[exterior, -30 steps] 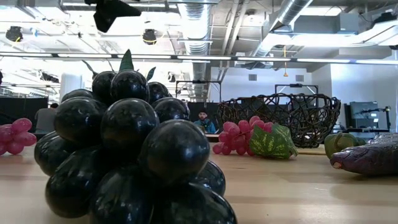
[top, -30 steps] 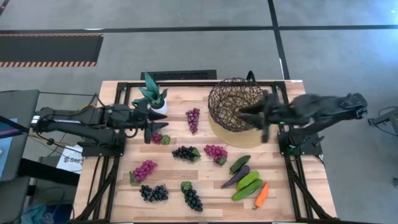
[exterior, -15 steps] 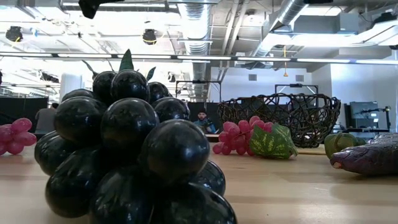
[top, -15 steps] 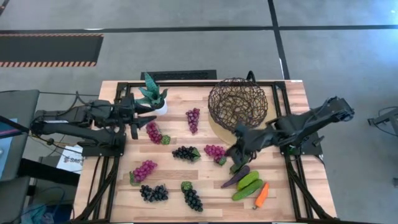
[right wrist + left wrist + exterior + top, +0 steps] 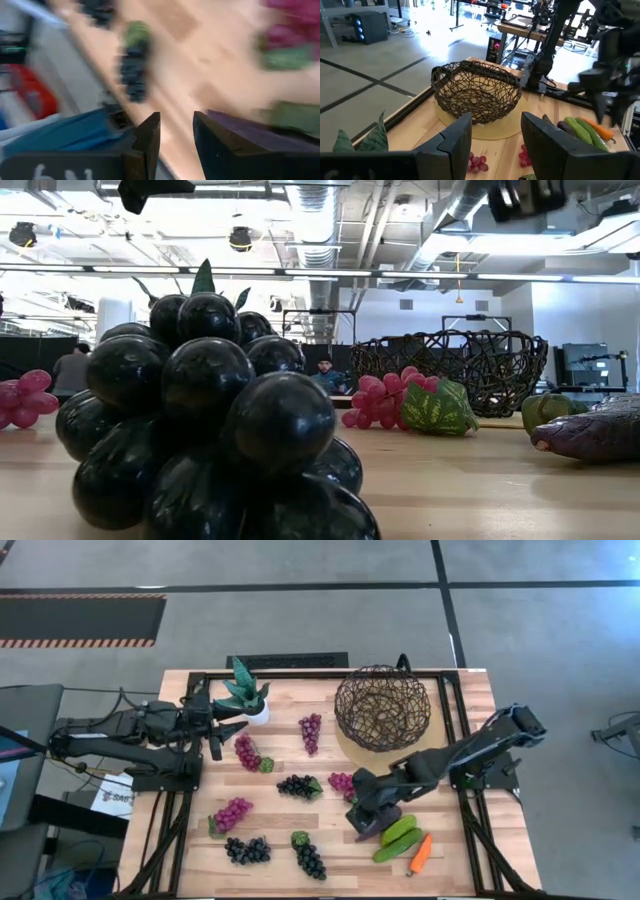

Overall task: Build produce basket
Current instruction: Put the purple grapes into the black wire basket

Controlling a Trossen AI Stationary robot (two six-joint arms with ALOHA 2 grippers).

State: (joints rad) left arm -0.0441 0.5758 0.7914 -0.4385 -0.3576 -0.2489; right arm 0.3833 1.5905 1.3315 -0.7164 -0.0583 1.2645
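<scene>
Open industrial lab: exposed ceiling ducts (image 5: pixel 318 225), workbenches (image 5: pixel 530 27), taped concrete floor (image 5: pixel 300 600)

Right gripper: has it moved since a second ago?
Yes. In the high view the right gripper has swung away from the basket toward the near edge of the table, and now sits over the eggplant beside the cucumbers.

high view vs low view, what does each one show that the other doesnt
Only the high view shows both arms whole: the left gripper open near the potted plant, the right gripper down over the eggplant, plus the carrot and the tan disc under the basket. Only the low view shows the room behind, with a seated person, and a black grape bunch filling the foreground. Both show the empty basket and the magenta grapes near it.
</scene>
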